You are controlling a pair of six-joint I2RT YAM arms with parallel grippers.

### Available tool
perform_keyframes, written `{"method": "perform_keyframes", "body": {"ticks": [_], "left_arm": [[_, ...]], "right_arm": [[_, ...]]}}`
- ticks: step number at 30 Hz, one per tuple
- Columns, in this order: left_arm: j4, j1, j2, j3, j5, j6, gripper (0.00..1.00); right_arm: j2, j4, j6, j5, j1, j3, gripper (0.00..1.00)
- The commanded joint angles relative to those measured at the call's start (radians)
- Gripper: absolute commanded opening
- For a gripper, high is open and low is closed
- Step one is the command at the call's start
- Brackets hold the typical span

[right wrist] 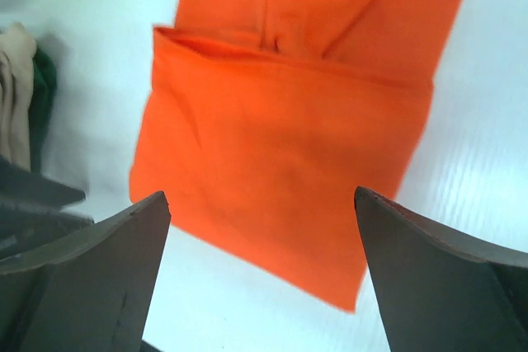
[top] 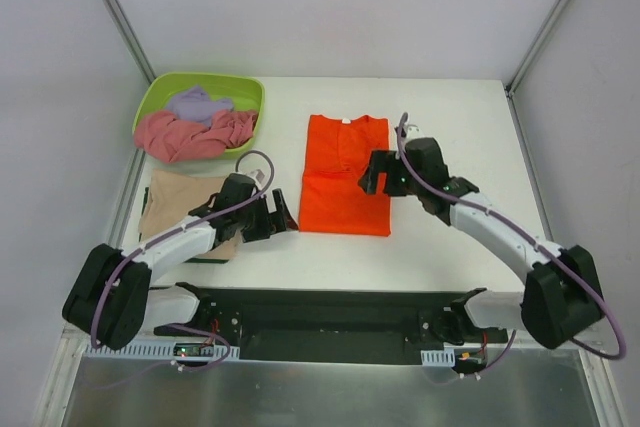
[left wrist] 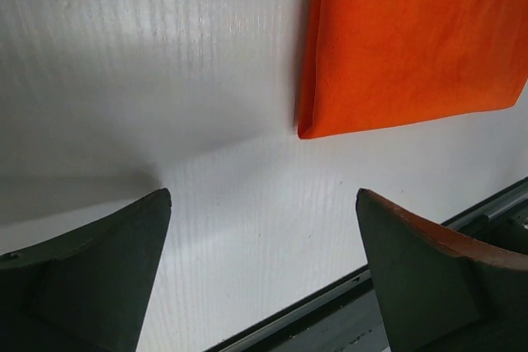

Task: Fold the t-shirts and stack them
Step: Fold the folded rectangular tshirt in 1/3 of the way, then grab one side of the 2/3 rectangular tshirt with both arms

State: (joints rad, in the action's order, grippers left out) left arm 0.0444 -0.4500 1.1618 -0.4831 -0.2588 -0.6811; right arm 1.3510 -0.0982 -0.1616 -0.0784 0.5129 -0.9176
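At mid-table we see the orange t-shirt lying flat, hem folded up, long axis near-to-far, collar toward the far edge; our left gripper and right gripper gape wide, empty

Folded t-shirt centre, t-shirts in tub back-left, another t-shirt before tub

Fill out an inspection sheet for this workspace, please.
Surface: white table.
Job's things: orange t-shirt flat at centre, partly folded; tan t-shirt folded at left; pink t-shirt and lavender t-shirt crumpled in lime-green tub.
Clutter: dark green cloth under tan t-shirt.
Grippers: left claw open, empty, by orange t-shirt's near-left corner; right claw open, empty, above its right side.
Cables: purple cable looped along each arm.
Surroundings: pale walls, metal frame posts.
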Motion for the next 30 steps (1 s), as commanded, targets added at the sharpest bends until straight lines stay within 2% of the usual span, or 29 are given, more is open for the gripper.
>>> {"method": "perform_keyframes", "body": {"ticks": [1,5,11,16,21,24,26,30], "left_arm": [[-0.115,0.005,0.123,-0.075,-0.072,-0.012,0.91],[-0.167,-0.01,0.214,-0.098,-0.103,-0.026,0.8],[-0.179,-0.033,0.308,-0.115,-0.099,-0.044,0.45],[-0.179,-0.058,0.351,-0.133,-0.079,-0.054,0.41],[-0.169,-0.065,0.378,-0.143,-0.07,-0.049,0.27],[-0.167,-0.069,0.398,-0.146,-0.062,-0.051,0.13],[-0.167,-0.075,0.407,-0.149,-0.057,-0.046,0.0],[-0.167,-0.09,0.4,-0.146,-0.033,-0.035,0.0]], "right_arm": [[-0.12,-0.003,-0.042,0.005,-0.002,0.182,0.96],[-0.217,-0.005,-0.095,-0.023,-0.001,0.302,0.96],[-0.253,-0.02,-0.116,-0.014,-0.004,0.368,0.97],[-0.216,-0.018,-0.131,-0.012,-0.002,0.375,0.98],[-0.211,-0.021,-0.139,-0.017,-0.004,0.378,0.99],[-0.217,-0.037,-0.122,0.009,-0.004,0.372,0.99],[-0.217,-0.057,-0.113,0.015,-0.005,0.361,0.99],[-0.208,-0.064,-0.113,-0.009,-0.005,0.355,0.99]]}}
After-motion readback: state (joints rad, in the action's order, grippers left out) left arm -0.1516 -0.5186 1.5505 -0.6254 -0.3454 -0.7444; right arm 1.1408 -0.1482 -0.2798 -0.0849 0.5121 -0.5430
